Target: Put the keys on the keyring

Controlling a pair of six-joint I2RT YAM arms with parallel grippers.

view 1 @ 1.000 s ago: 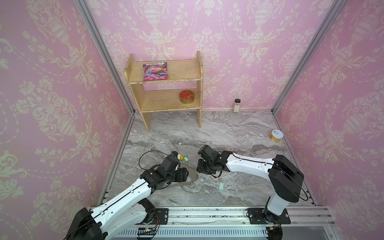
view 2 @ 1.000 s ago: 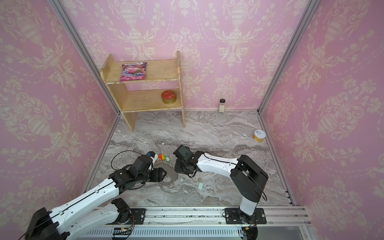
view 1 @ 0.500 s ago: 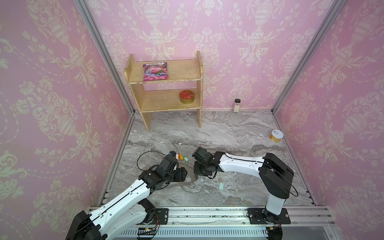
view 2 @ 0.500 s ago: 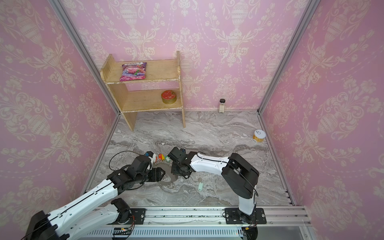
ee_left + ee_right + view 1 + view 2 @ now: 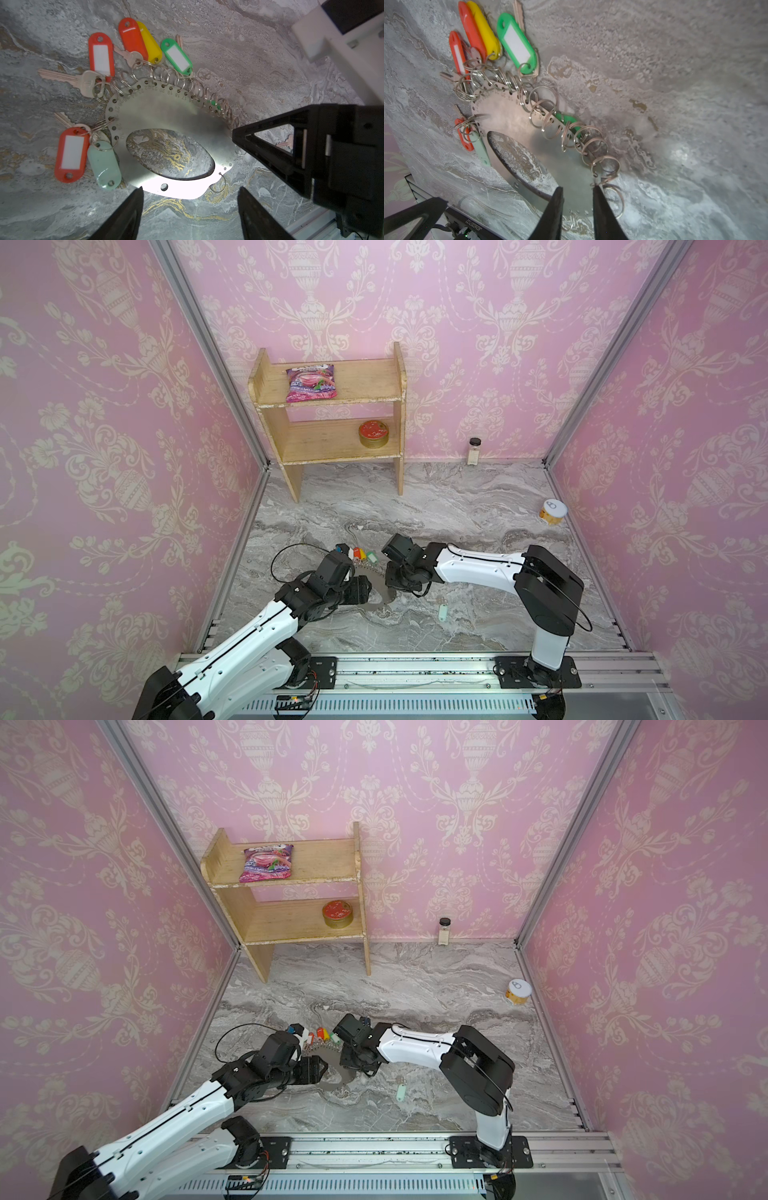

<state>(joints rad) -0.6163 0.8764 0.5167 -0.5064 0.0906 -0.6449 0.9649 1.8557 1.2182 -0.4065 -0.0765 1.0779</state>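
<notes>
The right gripper [image 5: 394, 584] has slid left onto the keyring [image 5: 384, 600], jaws narrowing; the left gripper [image 5: 365, 588] has stayed put. In both top views most of the keys [image 5: 442, 612] lie on the table [image 5: 457, 497], attached to the keyring, in neither gripper.

Left wrist: the left jaws gape wide and empty at the keyring's rim.

Right wrist: the right jaws straddle the band beside a loop [image 5: 606, 164]; I cannot tell whether they bite.

Likely trouble: pinched at one edge, the flat plate could skid or tip. A snagged loop could drag it askew.
</notes>
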